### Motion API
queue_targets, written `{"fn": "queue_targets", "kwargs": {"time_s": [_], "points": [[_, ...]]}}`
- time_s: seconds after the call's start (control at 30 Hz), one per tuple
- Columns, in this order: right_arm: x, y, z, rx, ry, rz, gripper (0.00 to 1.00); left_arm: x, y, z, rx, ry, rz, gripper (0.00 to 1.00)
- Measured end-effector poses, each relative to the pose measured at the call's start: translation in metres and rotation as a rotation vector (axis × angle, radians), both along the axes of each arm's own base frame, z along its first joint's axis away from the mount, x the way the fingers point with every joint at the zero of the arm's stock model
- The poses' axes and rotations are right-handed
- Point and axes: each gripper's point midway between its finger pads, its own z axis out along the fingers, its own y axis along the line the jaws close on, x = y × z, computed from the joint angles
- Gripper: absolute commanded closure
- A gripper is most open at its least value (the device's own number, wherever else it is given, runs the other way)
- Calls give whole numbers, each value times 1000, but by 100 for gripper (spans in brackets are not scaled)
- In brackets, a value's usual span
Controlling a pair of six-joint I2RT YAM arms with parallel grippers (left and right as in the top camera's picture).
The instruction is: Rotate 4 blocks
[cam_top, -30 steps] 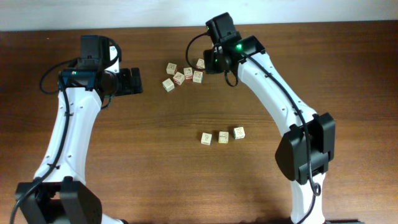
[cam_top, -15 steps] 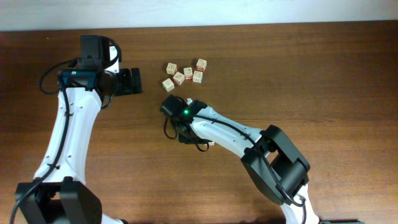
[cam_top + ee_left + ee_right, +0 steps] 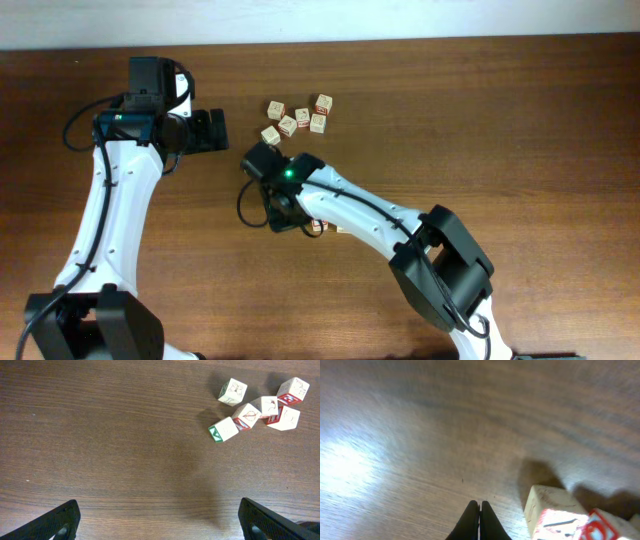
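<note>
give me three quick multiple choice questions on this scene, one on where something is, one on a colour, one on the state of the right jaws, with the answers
1. In the left wrist view, the group of blocks lies:
A upper right
B lower left
C between the fingers

2. The lowest-left block of that group shows a side coloured:
A yellow
B green
C black

3. The right jaws are:
A wide open
B shut on a block
C shut on nothing

Answers:
1 A, the blocks cluster near the top right corner.
2 B, its left-facing side is green.
3 C, in the right wrist view the fingertips meet with nothing between them, and the block with red print lies apart to one side.
</note>
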Motion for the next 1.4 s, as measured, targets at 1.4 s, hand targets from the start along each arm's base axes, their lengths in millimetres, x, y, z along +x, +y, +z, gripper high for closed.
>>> {"fn": "queue_targets", "kwargs": {"time_s": [1.4], "points": [[43,-193,-14,-25,44,-433,96,0,0,0,0,0,0,1]]}}
